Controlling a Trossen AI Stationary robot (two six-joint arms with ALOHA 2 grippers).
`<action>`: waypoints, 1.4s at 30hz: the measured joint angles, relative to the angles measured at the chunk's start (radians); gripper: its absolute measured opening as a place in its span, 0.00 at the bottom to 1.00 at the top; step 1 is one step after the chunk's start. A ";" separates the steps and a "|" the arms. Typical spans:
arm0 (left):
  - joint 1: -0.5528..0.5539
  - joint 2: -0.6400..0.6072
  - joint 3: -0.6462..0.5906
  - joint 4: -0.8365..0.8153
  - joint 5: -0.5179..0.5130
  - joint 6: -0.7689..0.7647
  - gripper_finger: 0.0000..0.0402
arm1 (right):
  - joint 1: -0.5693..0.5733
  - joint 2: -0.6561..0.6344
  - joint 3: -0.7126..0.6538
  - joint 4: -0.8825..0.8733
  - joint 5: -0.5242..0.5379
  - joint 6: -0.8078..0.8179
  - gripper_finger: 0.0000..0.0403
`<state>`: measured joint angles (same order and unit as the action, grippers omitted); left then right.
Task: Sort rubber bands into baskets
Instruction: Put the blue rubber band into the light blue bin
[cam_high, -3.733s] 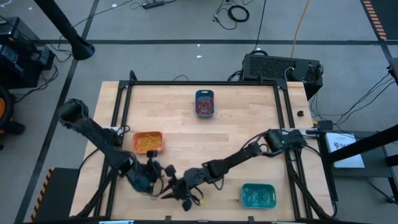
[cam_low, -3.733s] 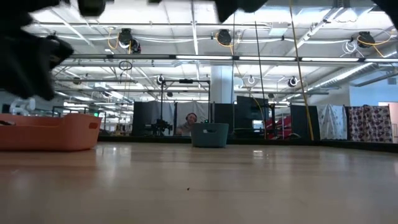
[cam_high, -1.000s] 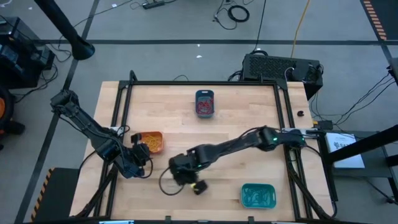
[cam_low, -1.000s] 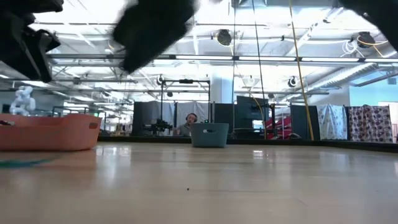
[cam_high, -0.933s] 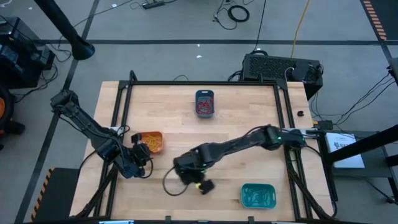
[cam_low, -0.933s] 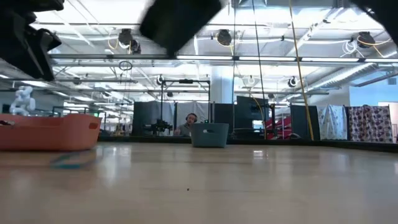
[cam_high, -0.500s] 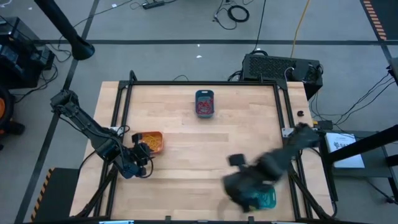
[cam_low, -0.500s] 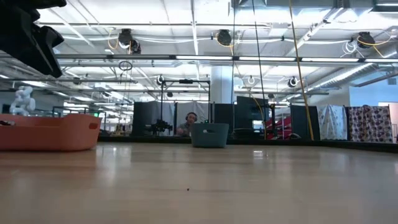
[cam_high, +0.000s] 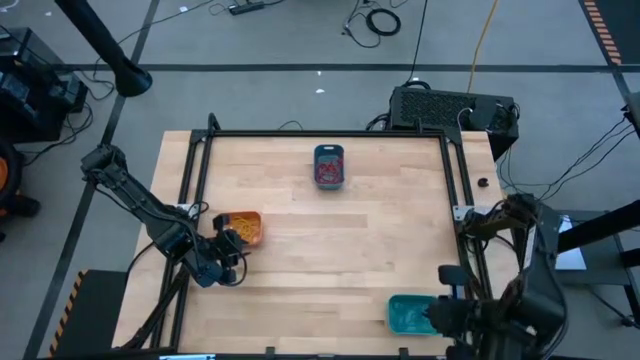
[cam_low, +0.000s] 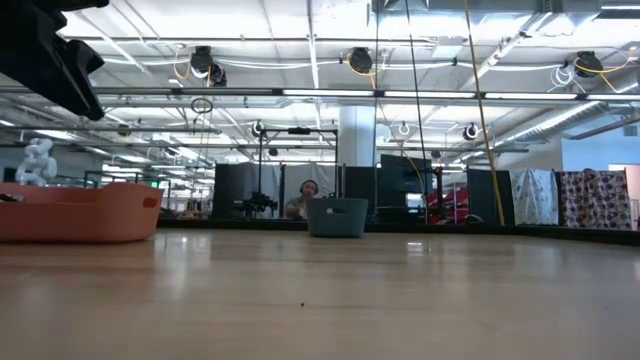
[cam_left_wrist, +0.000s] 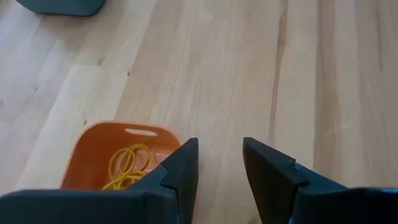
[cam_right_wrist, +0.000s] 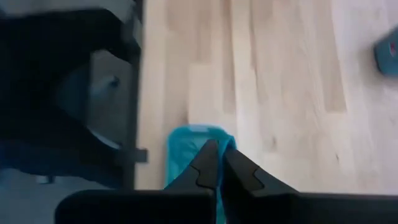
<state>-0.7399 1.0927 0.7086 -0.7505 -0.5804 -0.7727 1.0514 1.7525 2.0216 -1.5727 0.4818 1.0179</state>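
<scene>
My left gripper (cam_left_wrist: 219, 163) is open and empty, above the table just near of the orange basket (cam_high: 239, 228), which holds yellow and orange rubber bands (cam_left_wrist: 128, 163). My right gripper (cam_right_wrist: 221, 163) is shut above the turquoise basket (cam_high: 408, 315) at the near right. It holds a thin teal rubber band between its fingers. The narrow dark teal basket (cam_high: 329, 166) stands at the far middle with red bands in it. In the low view the orange basket (cam_low: 75, 212) and the teal basket (cam_low: 337, 216) rest flat on the tabletop, and my left gripper (cam_low: 45, 50) shows at the upper left.
A black metal frame (cam_high: 455, 200) runs along the table's edges. My right arm (cam_high: 520, 290) is folded beside the table's right edge. A black box (cam_high: 450, 108) with cables sits behind the far right corner. A person (cam_low: 305, 197) sits far off in the room.
My right gripper has swept fast from the near middle of the table toward the right edge and now stands over the turquoise basket. A thin teal loop that trailed along the table under it no longer shows in the low view.
</scene>
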 joint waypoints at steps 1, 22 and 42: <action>0.000 0.000 0.000 0.010 0.000 0.000 0.33 | 0.010 -0.001 -0.038 0.002 0.005 0.022 0.00; 0.000 0.000 0.000 0.119 0.013 -0.008 0.33 | 0.059 -0.046 -0.619 0.407 -0.111 0.248 0.00; 0.065 0.223 0.000 0.464 -0.018 0.263 0.33 | -0.016 -0.143 -0.946 0.706 -0.299 0.365 0.00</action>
<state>-0.6751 1.3158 0.7086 -0.2862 -0.5980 -0.5098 1.0352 1.6096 1.0761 -0.8664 0.1825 1.3829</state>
